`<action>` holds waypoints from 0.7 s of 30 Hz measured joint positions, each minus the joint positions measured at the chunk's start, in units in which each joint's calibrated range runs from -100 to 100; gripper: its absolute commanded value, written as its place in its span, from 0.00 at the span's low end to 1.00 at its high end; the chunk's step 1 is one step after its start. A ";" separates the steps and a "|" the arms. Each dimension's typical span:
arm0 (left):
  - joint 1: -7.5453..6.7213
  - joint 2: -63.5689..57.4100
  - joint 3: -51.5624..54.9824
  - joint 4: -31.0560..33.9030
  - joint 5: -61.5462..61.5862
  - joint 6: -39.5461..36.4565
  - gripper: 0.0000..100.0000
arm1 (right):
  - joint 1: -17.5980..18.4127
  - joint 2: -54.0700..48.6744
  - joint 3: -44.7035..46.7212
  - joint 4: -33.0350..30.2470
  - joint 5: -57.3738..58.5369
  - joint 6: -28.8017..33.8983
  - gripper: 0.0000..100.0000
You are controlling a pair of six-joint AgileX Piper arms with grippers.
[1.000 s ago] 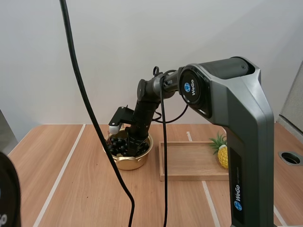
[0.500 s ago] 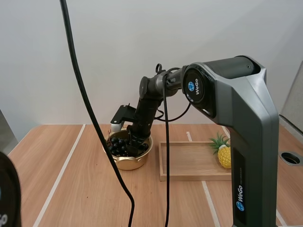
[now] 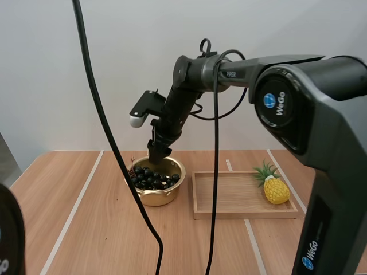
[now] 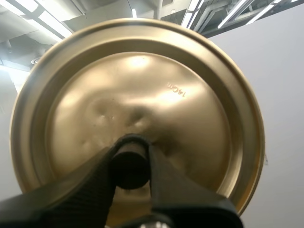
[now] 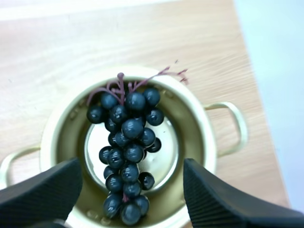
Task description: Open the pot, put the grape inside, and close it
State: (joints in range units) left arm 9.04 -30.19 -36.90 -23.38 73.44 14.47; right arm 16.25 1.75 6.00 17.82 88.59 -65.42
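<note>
Wooden surface (image 3: 97, 240) bears the gold pot (image 3: 155, 197), grape bunch (image 5: 126, 156) inside (right tool (image 3: 156, 150) spread wide above); closing looks next, needing the left tool (image 4: 132, 156), pinching the lid (image 4: 190, 118) by its knob (image 4: 129, 172), to seat it squarely.

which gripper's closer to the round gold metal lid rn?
Left. The left gripper is shut on the black knob of the round gold metal lid. The right gripper hangs open above the gold metal pot holding the dark grape bunch, no lid beside it.

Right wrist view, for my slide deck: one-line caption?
Open right gripper hovers above the gold pot, bunch of grapes lying inside.
</note>
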 measured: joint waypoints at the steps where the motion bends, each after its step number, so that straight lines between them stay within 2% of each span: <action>1: 0.00 0.00 0.00 0.00 0.00 0.00 0.00 | -0.12 -1.57 0.00 0.00 0.36 0.61 1.00; 9: 0.00 0.00 0.00 0.00 0.00 0.00 0.00 | -3.42 -14.30 0.00 0.11 3.93 5.17 1.00; 14: 0.00 0.00 0.00 0.00 0.00 0.00 0.00 | -6.25 -21.42 0.00 0.11 9.73 6.03 1.00; 21: 0.00 0.00 0.00 0.00 0.00 0.00 0.00 | -9.50 -31.18 0.00 -1.20 10.51 6.25 1.00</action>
State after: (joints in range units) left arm 9.04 -30.19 -36.90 -23.38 73.44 14.47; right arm 6.75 -29.44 6.00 16.62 99.10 -59.18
